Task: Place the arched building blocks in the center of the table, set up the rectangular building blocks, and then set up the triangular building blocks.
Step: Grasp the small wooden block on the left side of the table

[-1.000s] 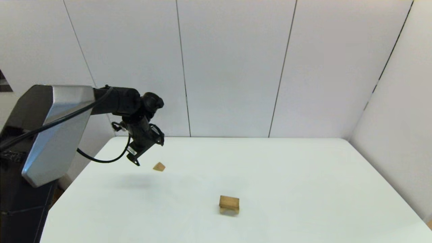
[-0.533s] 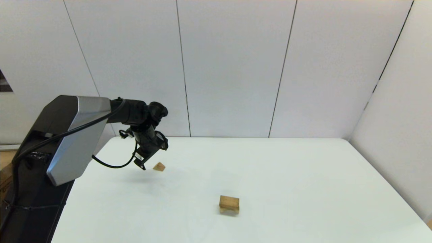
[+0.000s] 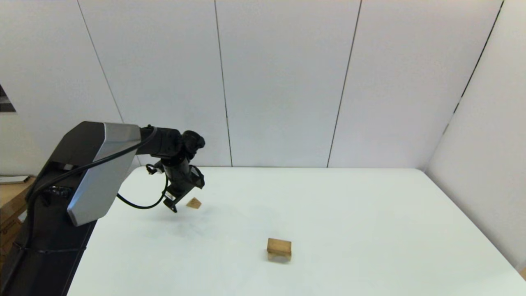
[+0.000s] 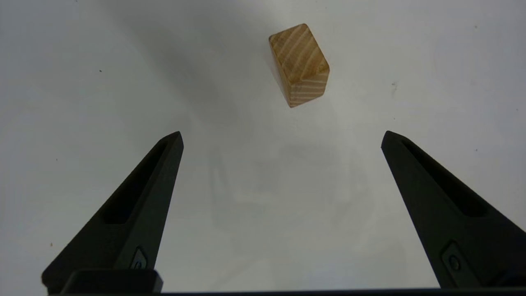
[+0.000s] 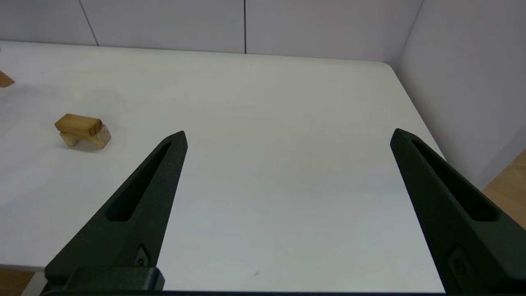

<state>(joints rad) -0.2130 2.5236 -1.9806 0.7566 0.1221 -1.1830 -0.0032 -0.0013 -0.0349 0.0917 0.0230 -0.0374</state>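
White surface (image 3: pixel 370 213), panelled walls. Left pincer (image 4: pixel 281 137) spread wide, empty, just short of triangular block (image 3: pixel 193 203) at far left. Judged light, rigid, smooth: pinch flat end faces. Rectangular block (image 3: pixel 279 246) lies on arched block (image 5: pixel 88 137) mid-surface; only right wrist view shows the legs. Right pincer (image 5: pixel 287 135) wide, parked.

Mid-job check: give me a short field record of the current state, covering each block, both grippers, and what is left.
arch block: standing on the table near its middle
rectangular block: lying flat on top of the arch block
triangular block: alone on the table, far left, untouched
left gripper: open, above the table just short of the triangular block, holding nothing
right gripper: open, empty, off to the right side
remaining: triangular block not yet on the stack
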